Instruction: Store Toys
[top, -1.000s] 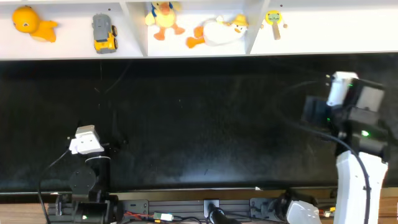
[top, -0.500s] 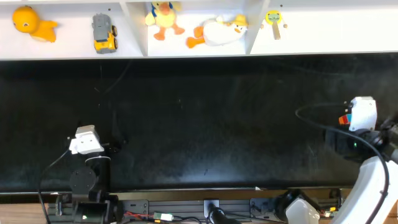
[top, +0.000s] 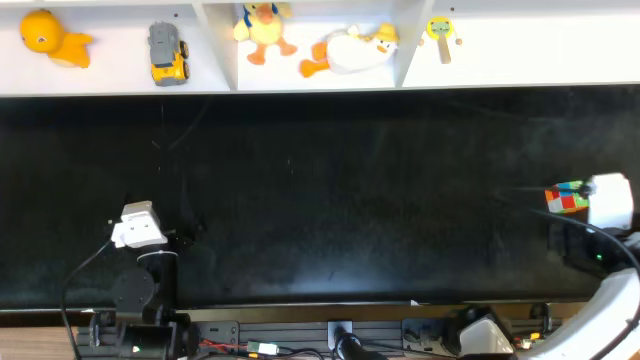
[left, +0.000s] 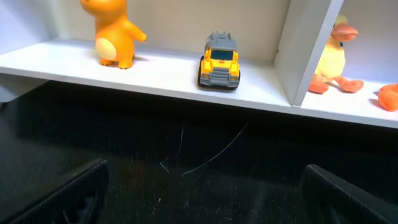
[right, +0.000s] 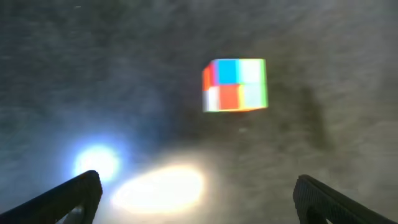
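Cube (right: 235, 84) lies on the black table (top: 300, 200) near its right edge, not yet stored. My right pincer (right: 198, 198) has swung back from the shelf (top: 530, 60) side and now hovers over it, fingers apart, ready to descend. My left pincer (left: 205, 193) is parked, fingers apart.

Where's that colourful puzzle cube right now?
The puzzle cube lies on the black table at the top view's far right, beside the open right gripper.

Multicoloured cube (right: 235, 84) on black tabletop (right: 124, 62)
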